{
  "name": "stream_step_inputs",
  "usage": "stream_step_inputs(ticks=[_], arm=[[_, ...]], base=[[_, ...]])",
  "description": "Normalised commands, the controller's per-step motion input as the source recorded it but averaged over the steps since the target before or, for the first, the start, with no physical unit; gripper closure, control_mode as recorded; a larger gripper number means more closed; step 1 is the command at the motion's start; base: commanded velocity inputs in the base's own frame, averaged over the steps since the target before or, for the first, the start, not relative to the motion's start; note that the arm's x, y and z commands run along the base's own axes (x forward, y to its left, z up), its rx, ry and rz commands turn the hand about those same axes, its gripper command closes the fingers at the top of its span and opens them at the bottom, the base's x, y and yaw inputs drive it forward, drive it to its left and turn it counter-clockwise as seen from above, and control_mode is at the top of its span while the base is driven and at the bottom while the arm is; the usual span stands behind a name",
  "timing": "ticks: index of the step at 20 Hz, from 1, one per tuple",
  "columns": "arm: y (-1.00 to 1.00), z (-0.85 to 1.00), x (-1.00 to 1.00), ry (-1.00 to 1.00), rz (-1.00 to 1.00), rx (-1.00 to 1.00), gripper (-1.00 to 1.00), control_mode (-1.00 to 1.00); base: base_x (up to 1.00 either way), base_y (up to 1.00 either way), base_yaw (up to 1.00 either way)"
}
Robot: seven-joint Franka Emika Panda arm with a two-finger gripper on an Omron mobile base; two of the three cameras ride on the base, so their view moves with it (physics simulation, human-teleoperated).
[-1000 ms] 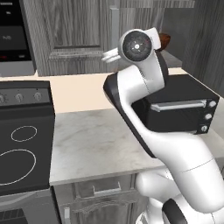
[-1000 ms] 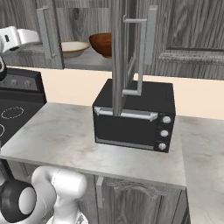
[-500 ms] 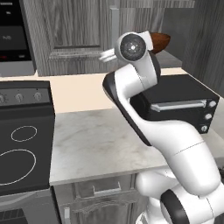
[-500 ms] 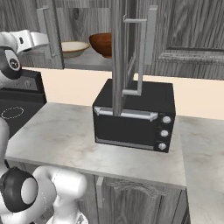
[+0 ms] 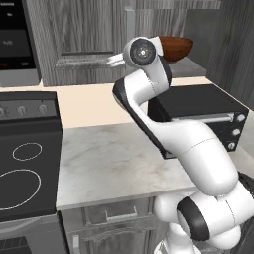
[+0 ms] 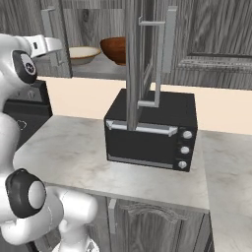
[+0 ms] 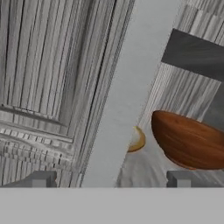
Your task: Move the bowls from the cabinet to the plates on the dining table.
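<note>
Left base view: brown bowl [image 5: 174,48] on the open cabinet [image 5: 79,39] shelf, just behind the raised wrist.

Right base view: cream bowl [image 6: 82,54] left of the brown one, above the black oven [image 6: 150,130].

Hand view: gripper [image 7: 111,178] fingers wide apart, empty; brown bowl ahead to the right, cream bowl partly behind the door edge.

Over the last second the arm [image 5: 149,94] has shifted slightly toward the open cabinet [image 6: 147,29], its wrist staying at shelf height near the brown bowl [image 6: 115,49].
</note>
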Motion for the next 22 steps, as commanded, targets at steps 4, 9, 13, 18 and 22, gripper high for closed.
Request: stream_step_inputs(ticks=[4, 9, 13, 18, 22], arm=[[0.16, -0.03, 0.48, 0.0, 0.01, 0.04, -1.0, -1.0], [0.16, -0.07, 0.43, 0.0, 0.01, 0.02, -1.0, -1.0], [0.04, -0.1, 0.38, 0.0, 0.0, 0.01, -1.0, -1.0], [0.0, -0.15, 0.33, 0.0, 0.0, 0.0, -1.0, -1.0], [0.0, -0.15, 0.25, 0.0, 0.0, 0.0, -1.0, -1.0]], base=[[0.0, 0.0, 0.0], [0.0, 0.0, 0.0], [0.0, 0.0, 0.0], [0.0, 0.0, 0.0], [0.0, 0.0, 0.0]])
